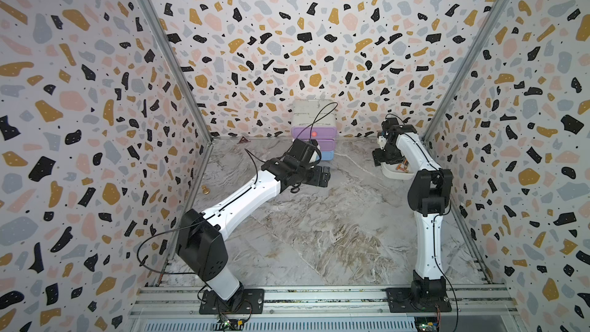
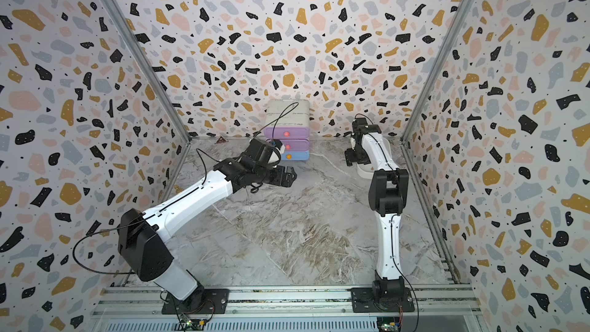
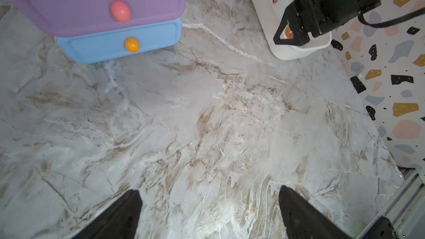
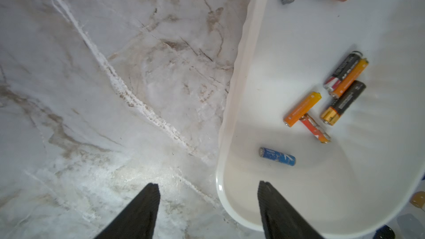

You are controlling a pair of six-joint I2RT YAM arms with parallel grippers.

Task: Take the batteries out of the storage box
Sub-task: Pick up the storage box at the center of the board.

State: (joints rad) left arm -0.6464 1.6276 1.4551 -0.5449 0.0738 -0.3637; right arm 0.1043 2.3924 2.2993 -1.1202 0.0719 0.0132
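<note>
The storage box (image 4: 232,111) is a shallow white tray at the back right of the marble table, also seen in a top view (image 1: 396,172). Several batteries lie in it: a blue one (image 4: 277,156), an orange one (image 4: 302,109), a red one (image 4: 315,129) and a black-and-copper one (image 4: 343,102). My right gripper (image 4: 208,183) is open and straddles the box's near rounded end, with one finger inside and one over the table. It holds nothing. My left gripper (image 3: 209,189) hangs open and empty above bare table near mid-table (image 1: 324,175).
A white cabinet with purple and blue drawers (image 1: 314,132) stands against the back wall, just behind my left wrist. The right wall runs close beside the box. A small brass object (image 1: 206,190) sits by the left wall, and a dark triangle (image 1: 243,139) lies at the back edge.
</note>
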